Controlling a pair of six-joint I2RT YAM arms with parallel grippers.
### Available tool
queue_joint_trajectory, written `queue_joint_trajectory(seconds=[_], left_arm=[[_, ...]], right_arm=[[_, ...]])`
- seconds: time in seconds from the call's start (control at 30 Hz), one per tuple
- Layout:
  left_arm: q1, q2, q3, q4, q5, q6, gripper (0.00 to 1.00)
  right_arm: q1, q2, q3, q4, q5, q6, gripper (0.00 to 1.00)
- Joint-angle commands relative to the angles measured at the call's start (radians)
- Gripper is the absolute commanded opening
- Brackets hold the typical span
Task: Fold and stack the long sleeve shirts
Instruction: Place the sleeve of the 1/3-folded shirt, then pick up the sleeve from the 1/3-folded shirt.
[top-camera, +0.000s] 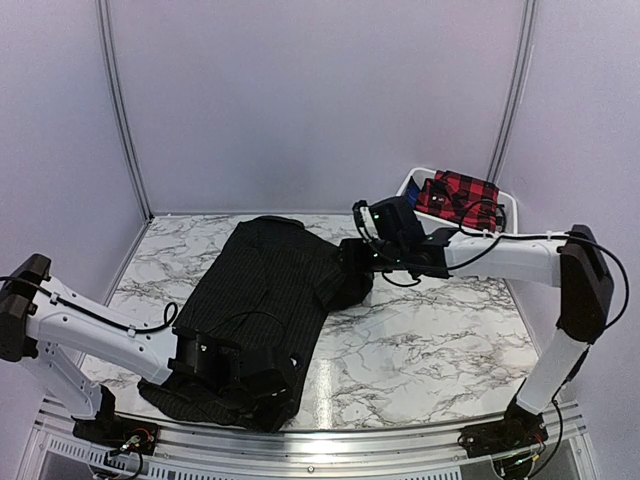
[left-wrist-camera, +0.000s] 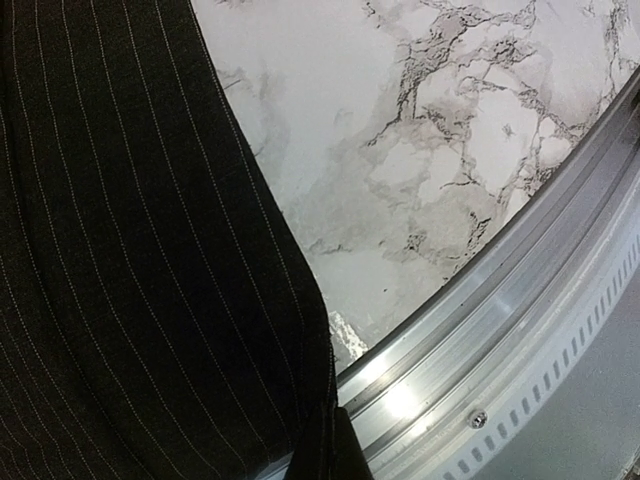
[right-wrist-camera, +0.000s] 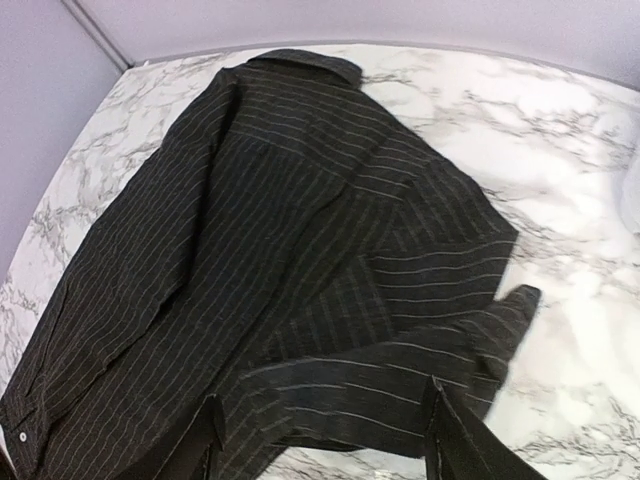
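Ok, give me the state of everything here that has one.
Black shirt: spread out, one sleeve folded in.
Plaid shirt: folded, in the bin.
Left gripper: shut on the black shirt's near hem.
Right gripper: open, empty, over the folded sleeve.

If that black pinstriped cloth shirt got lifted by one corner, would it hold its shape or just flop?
Probably flop: the black pinstriped cloth shirt lies in soft wrinkles, its sleeve folded across the body. It looks thin, so it is likely light. Pushed, it would probably bunch up rather than slide on the marble-patterned table.
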Motion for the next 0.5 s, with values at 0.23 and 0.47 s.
queue_joint_trajectory(seconds=[0.23, 0.47], left_arm=[[0.017, -0.002, 0.002, 0.014, 0.021, 0.008, 0.0], [0.019, 0.008, 0.007, 0.015, 0.03, 0.008, 0.0]], right_arm=[[-0.121, -0.125, -0.238, 0.121, -0.033, 0.037, 0.61], [-0.12, -0.1, -0.303, 0.194, -0.05, 0.046, 0.51]])
